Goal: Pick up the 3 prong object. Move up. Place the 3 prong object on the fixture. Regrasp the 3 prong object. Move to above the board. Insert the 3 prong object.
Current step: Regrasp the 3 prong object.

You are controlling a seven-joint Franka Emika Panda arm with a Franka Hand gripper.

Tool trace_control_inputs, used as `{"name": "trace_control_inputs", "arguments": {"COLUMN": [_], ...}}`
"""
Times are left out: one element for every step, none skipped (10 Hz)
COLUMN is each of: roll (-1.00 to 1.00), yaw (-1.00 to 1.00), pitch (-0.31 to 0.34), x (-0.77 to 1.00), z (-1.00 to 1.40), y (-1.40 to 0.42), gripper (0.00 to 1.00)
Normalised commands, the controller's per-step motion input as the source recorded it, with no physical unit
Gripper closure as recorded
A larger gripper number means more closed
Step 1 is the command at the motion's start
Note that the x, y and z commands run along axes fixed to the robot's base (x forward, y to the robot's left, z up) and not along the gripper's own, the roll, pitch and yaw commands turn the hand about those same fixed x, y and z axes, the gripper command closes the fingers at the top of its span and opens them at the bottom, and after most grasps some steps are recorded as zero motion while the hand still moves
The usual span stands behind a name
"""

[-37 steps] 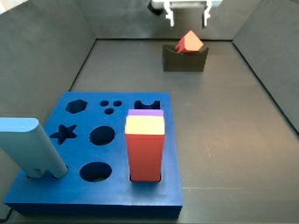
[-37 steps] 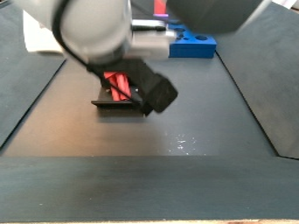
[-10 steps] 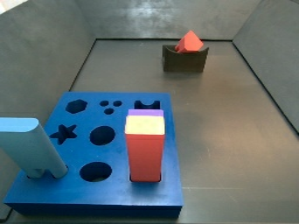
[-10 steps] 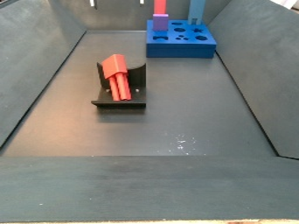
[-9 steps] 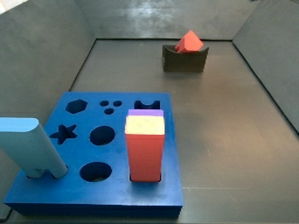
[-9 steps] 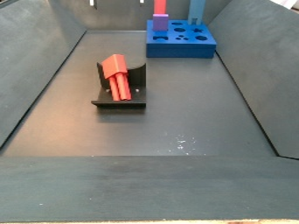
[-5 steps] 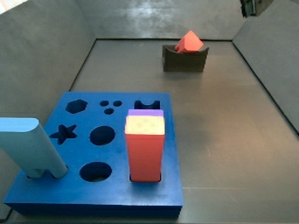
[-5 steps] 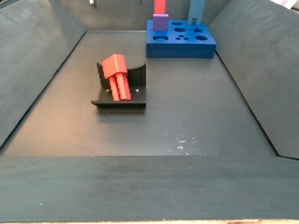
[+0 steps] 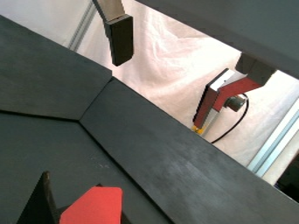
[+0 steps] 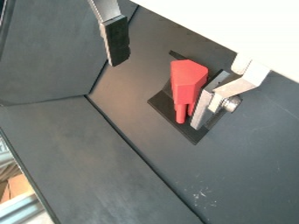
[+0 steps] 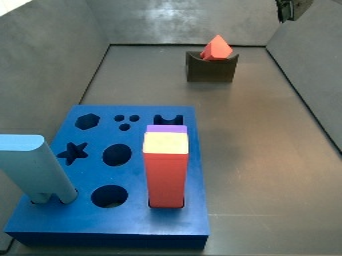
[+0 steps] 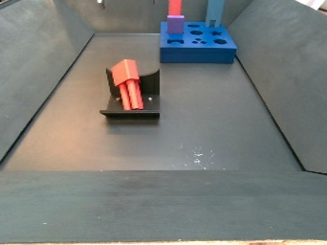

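The board (image 11: 114, 180) is the landmark here. In a side view it fills the near left of the dark desk (image 11: 254, 150), with a pale blue block (image 11: 36, 168) standing at its left edge, the star, hexagon and round cut-outs beside that, and a tall red block (image 11: 164, 166) with a yellow top and a purple block behind it standing toward its right side. Beyond the board, near the back wall, the fixture (image 11: 211, 66) holds the 3 prong object (image 11: 217, 46), which from here shows only as a salmon-red peak above the notch. At the top right corner of this view a small dark part of the arm just shows.

In a side view from the opposite end, the fixture (image 12: 132, 100) sits in the middle of the desk (image 12: 205, 124), well apart from the board (image 12: 197, 45) at the far end. Here the 3 prong object (image 12: 128, 82) shows its full length, lying tilted in the fixture's notch. Only a small part of the arm appears at the top edge of this view.

In both wrist views the hand (image 10: 176, 57) hangs well above the desk with its fingers (image 10: 115, 39) spread wide apart and nothing between them. One wrist view looks down on the 3 prong object (image 10: 184, 85) resting in the fixture (image 10: 201, 119), just beside the right-hand finger. In a wrist view aimed more level, the hand (image 9: 181, 66) frames a white backdrop, and only a corner of the 3 prong object (image 9: 93, 206) shows at the frame edge.
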Motion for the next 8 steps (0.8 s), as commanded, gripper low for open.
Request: {"name": "trace_control_inputs", "arguments": {"roll": [0.11, 0.11, 0.09, 0.08, 0.08, 0.07, 0.07, 0.07], "yaw": [0.23, 0.17, 0.10, 0.06, 0.03, -0.03, -0.06, -0.08], "pitch": [-0.101, -0.140, -0.176, -0.185, -0.182, -0.166, -0.154, -0.120], "x": [0.04, 0.05, 0.06, 0.07, 0.07, 0.07, 0.07, 0.07], "z": [-1.00, -1.00, -1.00, -1.00, -1.00, -1.00, -1.00, -1.00], "y": [0.07, 0.07, 0.06, 0.06, 0.06, 0.05, 0.05, 0.05], "gripper": [0.00, 0.00, 0.00, 0.00, 0.00, 0.00, 0.00, 0.00]}}
